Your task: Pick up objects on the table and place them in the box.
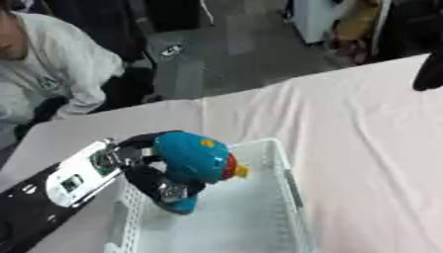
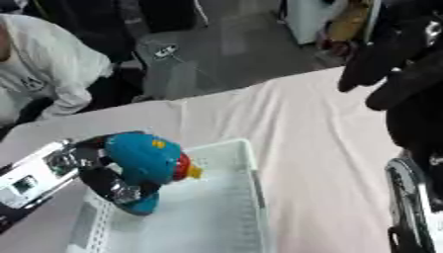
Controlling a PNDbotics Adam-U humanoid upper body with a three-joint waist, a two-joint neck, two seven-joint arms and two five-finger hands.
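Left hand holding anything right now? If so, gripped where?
Yes. The left hand is curled round a blue toy with red and yellow parts, gripping its rear and underside, over the white basket. The right hand holds nothing.

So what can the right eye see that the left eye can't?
Only the right eye view shows most of the right hand, raised at the upper right with relaxed fingers hanging down, plus the silver and black right arm along the right edge. The left eye view catches just a dark fingertip of that hand at its right edge, but shows more of the black left arm at the lower left. Both show the left hand curled around the blue toy over the white box on the pale tablecloth.
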